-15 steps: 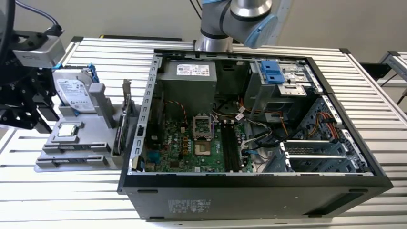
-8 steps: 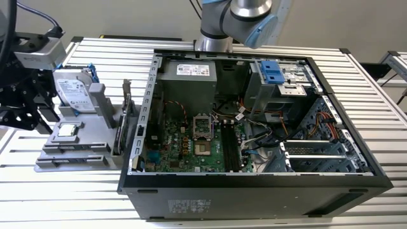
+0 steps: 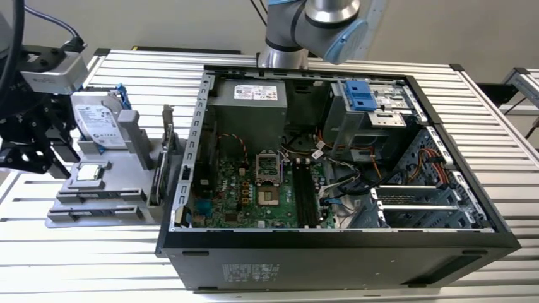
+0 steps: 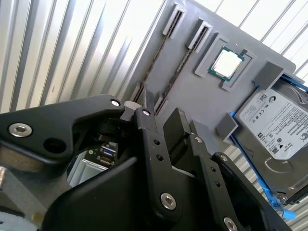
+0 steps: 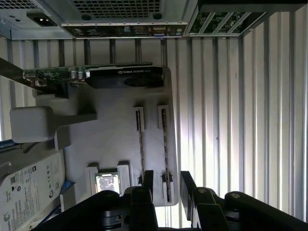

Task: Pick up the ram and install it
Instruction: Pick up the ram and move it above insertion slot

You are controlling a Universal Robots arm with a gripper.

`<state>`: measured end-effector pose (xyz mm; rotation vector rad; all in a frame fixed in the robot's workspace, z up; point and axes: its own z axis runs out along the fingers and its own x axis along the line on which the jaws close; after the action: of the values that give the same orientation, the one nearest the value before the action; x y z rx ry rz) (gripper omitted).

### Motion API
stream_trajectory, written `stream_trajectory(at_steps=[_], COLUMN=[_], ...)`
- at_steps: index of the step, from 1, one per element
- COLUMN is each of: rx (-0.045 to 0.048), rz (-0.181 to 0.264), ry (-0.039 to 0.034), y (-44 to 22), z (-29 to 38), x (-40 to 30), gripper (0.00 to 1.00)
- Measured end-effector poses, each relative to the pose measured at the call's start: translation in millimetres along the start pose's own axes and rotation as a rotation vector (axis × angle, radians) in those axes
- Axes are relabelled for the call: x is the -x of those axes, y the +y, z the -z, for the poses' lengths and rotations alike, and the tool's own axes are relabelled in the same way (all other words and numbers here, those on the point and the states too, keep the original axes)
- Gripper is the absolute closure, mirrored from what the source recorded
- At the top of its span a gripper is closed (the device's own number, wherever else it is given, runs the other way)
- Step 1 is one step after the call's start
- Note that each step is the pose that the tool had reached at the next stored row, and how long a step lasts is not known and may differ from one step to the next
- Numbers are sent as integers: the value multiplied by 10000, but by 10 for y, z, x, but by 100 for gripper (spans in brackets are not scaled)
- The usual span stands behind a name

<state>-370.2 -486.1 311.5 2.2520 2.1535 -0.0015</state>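
Note:
Two rams, thin dark sticks, stand on edge side by side in slots of a grey holder tray (image 5: 115,139). One ram (image 5: 165,144) lies nearest the tray's long edge, the other ram (image 5: 140,139) beside it; both appear in the second wrist view (image 4: 185,67) (image 4: 156,62). My gripper (image 5: 167,185) hovers open over the near end of the outer stick, which runs into the gap between the two black fingers (image 5: 148,182) without touching them. In the exterior view the gripper (image 3: 29,154) hangs over the tray (image 3: 101,196), left of the open computer case (image 3: 337,246). The long black motherboard slots (image 3: 303,196) lie inside it.
The tray also carries a processor chip (image 5: 108,183), a silver-labelled hard drive (image 5: 29,192) with blue rails and an expansion card (image 5: 115,76) standing on edge toward the case. The slatted metal table (image 5: 250,120) extends around the tray. The arm's base (image 3: 291,38) stands behind the case.

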Motion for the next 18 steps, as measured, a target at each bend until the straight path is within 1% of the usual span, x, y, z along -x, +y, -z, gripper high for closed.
stream_trajectory(at_steps=[18], rx=[1], rz=[0], ry=[1], y=[-2], z=[-68], x=[-1], gripper=[0])
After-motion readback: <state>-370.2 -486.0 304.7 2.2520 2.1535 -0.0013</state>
